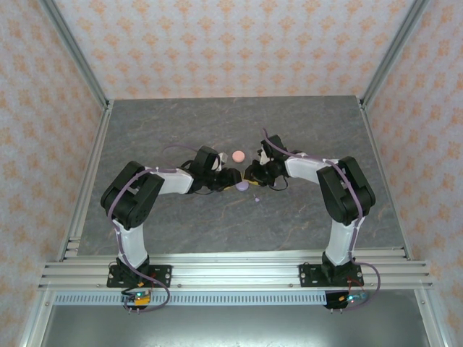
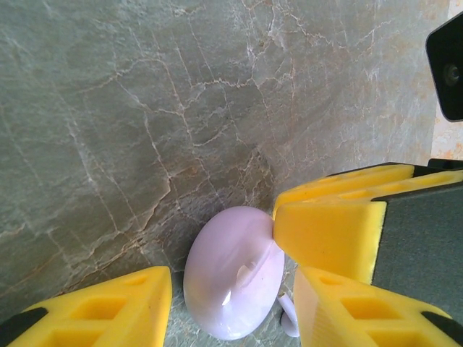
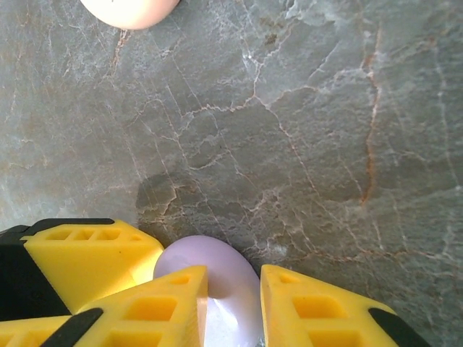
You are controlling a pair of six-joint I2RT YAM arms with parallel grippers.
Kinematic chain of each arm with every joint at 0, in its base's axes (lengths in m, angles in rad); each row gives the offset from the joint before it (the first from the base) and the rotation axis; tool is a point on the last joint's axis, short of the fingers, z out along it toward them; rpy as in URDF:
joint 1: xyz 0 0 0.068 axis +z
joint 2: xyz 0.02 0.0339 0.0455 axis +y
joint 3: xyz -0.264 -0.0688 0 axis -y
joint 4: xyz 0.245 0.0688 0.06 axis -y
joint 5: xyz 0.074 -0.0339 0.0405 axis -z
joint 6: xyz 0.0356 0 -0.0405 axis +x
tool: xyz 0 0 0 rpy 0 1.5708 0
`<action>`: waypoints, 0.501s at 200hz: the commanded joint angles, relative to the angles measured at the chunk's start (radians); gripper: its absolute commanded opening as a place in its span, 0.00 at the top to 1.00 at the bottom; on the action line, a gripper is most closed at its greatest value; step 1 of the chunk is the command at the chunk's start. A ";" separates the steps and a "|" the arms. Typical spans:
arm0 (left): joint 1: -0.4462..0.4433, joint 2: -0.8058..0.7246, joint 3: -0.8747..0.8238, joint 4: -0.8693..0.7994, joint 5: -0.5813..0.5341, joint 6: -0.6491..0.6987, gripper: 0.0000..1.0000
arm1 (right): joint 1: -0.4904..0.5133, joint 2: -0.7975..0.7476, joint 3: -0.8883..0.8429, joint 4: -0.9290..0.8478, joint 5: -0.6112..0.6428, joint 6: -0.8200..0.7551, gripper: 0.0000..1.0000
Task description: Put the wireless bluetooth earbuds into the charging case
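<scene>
Counted two round cases on the grey marbled surface (image 1: 217, 224): one pink case (image 1: 237, 156) sitting free toward the far side, one lavender case (image 2: 230, 285) right in the middle of things. Also two grippers, both pointed in at that lavender one from opposite sides.

Left gripper (image 2: 231, 280) open, one yellow finger on each side of the lavender case, with a sliver of gap on the left side, so not squeezing anything.

Right gripper (image 3: 233, 278) down over the same case, its two fingers set narrow, a strip of lavender visible between them. Honestly can't tell whether clamped on it or just hovering above. In the left wrist view, one right fingertip touching the case's rim.

Earbuds: just one countable for sure, a small pale earbud (image 2: 288, 318) lying on the surface outside the lavender case, tucked between its edge and the left gripper's right-hand finger. Also a tiny lavender speck (image 1: 255, 199) just beside the case in the top view, too small to call.
</scene>
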 commanded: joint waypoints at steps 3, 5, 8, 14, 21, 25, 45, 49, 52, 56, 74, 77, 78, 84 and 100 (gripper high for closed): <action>-0.012 -0.025 -0.026 -0.032 -0.049 0.004 0.52 | -0.002 -0.043 -0.021 -0.019 0.028 0.007 0.72; -0.012 -0.028 -0.027 -0.035 -0.050 0.006 0.51 | -0.002 -0.042 -0.021 -0.020 0.027 0.008 0.72; -0.013 -0.032 -0.027 -0.039 -0.054 0.009 0.51 | -0.002 -0.046 -0.021 -0.020 0.027 0.007 0.72; -0.012 -0.039 -0.031 -0.045 -0.059 0.013 0.51 | -0.002 -0.050 -0.022 -0.020 0.025 0.004 0.71; -0.012 -0.048 -0.032 -0.056 -0.066 0.021 0.51 | -0.002 -0.053 -0.023 -0.021 0.020 0.001 0.70; -0.012 -0.053 -0.032 -0.063 -0.070 0.025 0.50 | -0.002 -0.056 -0.023 -0.021 0.019 -0.001 0.69; -0.012 -0.072 -0.037 -0.081 -0.082 0.038 0.49 | -0.001 -0.066 -0.023 -0.028 0.015 -0.008 0.69; -0.012 -0.074 -0.038 -0.082 -0.084 0.039 0.48 | -0.002 -0.068 -0.024 -0.027 0.015 -0.009 0.69; -0.012 -0.076 -0.038 -0.081 -0.086 0.040 0.48 | -0.002 -0.068 -0.024 -0.028 0.015 -0.010 0.69; -0.012 -0.079 -0.040 -0.082 -0.088 0.040 0.48 | -0.001 -0.068 -0.024 -0.027 0.014 -0.009 0.69; -0.012 -0.078 -0.042 -0.083 -0.093 0.043 0.48 | -0.001 -0.069 -0.025 -0.025 0.008 -0.009 0.69; -0.012 -0.074 -0.041 -0.082 -0.091 0.043 0.48 | -0.002 -0.070 -0.025 -0.024 0.007 -0.010 0.70; -0.012 -0.074 -0.042 -0.081 -0.091 0.041 0.48 | -0.002 -0.070 -0.025 -0.023 0.006 -0.011 0.70; -0.012 -0.071 -0.042 -0.074 -0.085 0.039 0.48 | -0.002 -0.067 -0.027 -0.021 0.006 -0.008 0.71; -0.012 -0.057 -0.044 -0.049 -0.073 0.023 0.48 | -0.002 -0.067 -0.032 -0.022 0.010 -0.006 0.72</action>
